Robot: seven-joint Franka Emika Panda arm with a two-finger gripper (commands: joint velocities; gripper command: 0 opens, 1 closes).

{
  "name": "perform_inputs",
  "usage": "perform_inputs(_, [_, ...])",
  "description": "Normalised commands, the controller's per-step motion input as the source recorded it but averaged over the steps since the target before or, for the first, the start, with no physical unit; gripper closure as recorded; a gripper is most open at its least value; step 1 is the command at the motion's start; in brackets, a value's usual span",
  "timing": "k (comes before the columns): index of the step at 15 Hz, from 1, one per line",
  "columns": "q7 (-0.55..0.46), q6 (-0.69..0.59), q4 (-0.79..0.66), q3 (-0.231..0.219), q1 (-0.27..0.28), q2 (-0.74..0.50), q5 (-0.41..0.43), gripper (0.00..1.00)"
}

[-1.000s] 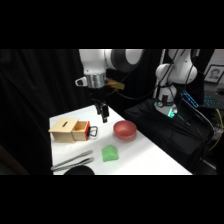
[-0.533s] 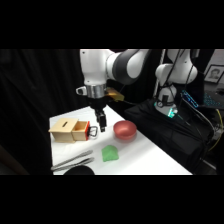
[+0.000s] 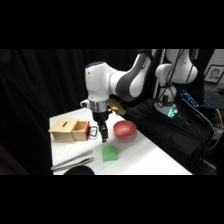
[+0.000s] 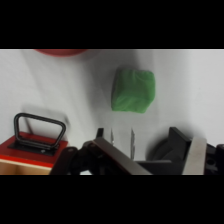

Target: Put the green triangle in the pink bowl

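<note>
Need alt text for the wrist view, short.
A small bright green wedge block lies on the white table, just ahead of the claw. A red drawer front with a black handle sits lower left; the reddish-pink bowl's rim shows at top.

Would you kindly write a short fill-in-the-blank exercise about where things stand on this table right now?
1. The green triangle lies on the ____, not in the pink bowl.
2. The drawer of the wooden box has a ____ front with a black handle.
3. The metal tongs lie near the table's ____ edge.

Missing words: table; red; front
</note>
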Motion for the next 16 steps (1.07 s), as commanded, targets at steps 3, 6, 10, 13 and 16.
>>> perform_inputs(3, [0.24, 0.28, -0.15, -0.086, 0.153, 0.02, -0.156, 0.00])
perform_inputs(6, [0.22, 0.25, -0.09, -0.091, 0.150, 0.05, -0.153, 0.00])
perform_inputs(10, [0.19, 0.26, 0.01, -0.105, 0.132, 0.12, -0.131, 0.00])
perform_inputs(13, [0.16, 0.30, 0.04, -0.118, 0.124, 0.16, -0.091, 0.00])
perform_inputs(16, [0.12, 0.22, 0.10, -0.109, 0.112, 0.18, -0.051, 0.00])
